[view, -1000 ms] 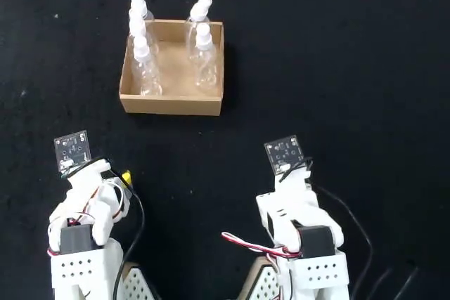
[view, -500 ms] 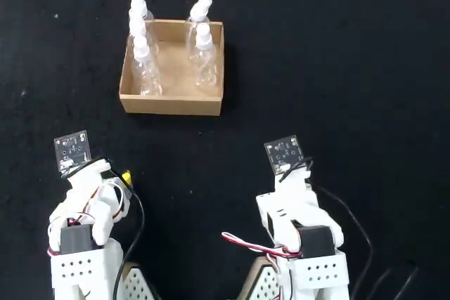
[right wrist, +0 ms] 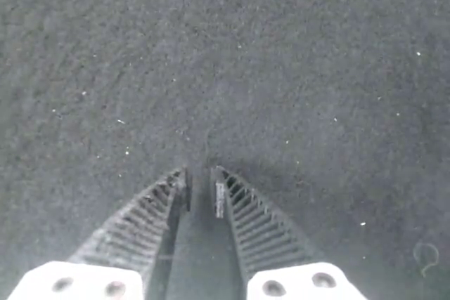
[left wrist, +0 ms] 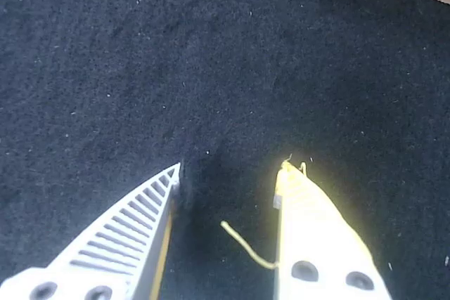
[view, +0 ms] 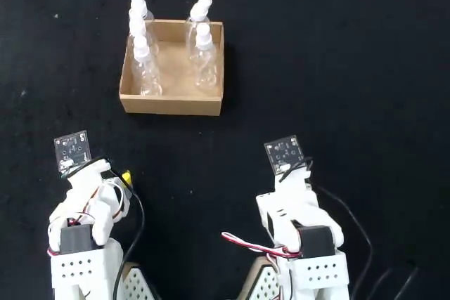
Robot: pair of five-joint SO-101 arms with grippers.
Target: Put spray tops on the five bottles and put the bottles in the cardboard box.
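1. Five bottles [view: 145,68] with spray tops [view: 204,31] stand in the cardboard box [view: 171,106]; the back ones may lean on its wall
2. They look light and slippery; hold one by the neck
3. No writing can be read
4. Left gripper [left wrist: 231,168] is spread wide, empty; right gripper [right wrist: 202,173] is almost pressed together, empty

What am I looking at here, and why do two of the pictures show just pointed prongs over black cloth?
Two small robot arms sit side by side at a black table: the left arm and the right arm. The wide picture comes from a camera above. The other two come from a camera on each arm's wrist, looking past its jaws at the cloth. The left jaws stand open, the right ones are drawn together, and neither holds anything. In the cardboard box stand five clear bottles, each wearing a white spray top.
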